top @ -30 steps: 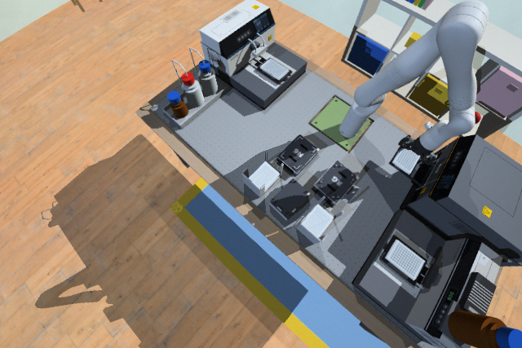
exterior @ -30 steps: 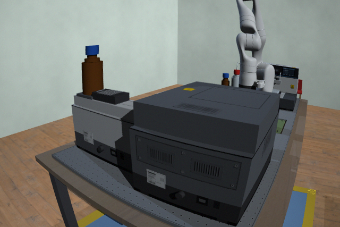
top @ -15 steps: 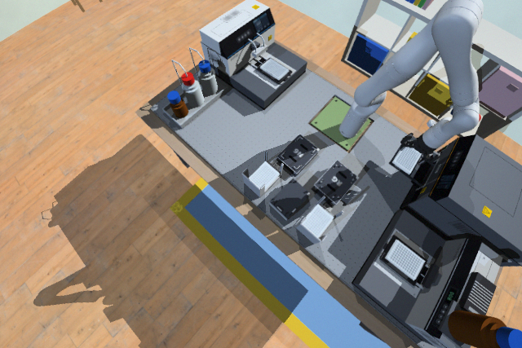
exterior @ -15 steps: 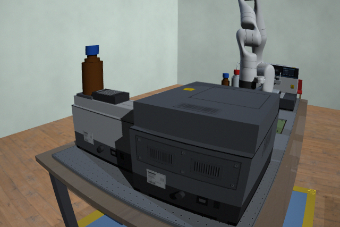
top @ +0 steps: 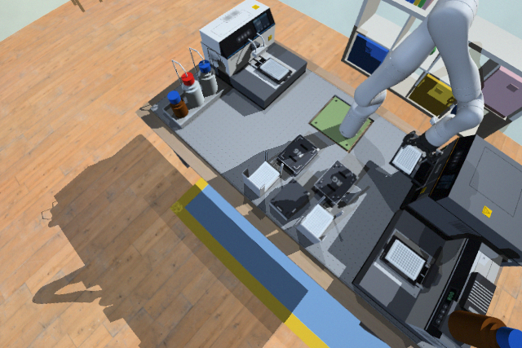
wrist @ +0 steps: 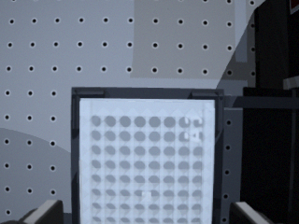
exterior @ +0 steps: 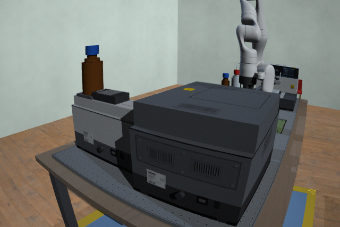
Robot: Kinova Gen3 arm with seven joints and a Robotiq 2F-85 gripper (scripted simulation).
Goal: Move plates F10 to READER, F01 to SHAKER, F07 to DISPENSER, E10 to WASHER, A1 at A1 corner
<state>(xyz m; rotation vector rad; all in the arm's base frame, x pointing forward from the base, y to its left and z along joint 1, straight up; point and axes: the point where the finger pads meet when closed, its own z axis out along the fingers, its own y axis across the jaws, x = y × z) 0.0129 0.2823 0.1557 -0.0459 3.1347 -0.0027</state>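
A white well plate point(top: 405, 160) point(wrist: 147, 163) lies flat in the dark tray point(wrist: 75, 140) that sticks out of the big grey reader housing point(top: 476, 184) point(exterior: 208, 120). My gripper point(top: 413, 148) point(wrist: 146, 216) is open just above it, with a finger on each long side and not touching. A second plate point(top: 275, 68) sits on the washer at the far end. A third plate point(top: 405, 258) sits on the dispenser at the near right. Two racks each show a white plate, one point(top: 263, 175) to the left and one point(top: 316, 222) nearer. The dark low unit point(top: 290, 203) between them is bare. I cannot read any labels.
Two black nests point(top: 298, 153) point(top: 336, 182) stand mid-deck. A bottle tray point(top: 188, 95) is at the far left, and the arm's base stands on a green pad point(top: 329, 114). A brown bottle point(exterior: 92, 73) and a tip box point(exterior: 110, 95) top the dispenser. A shelf stands behind the arm.
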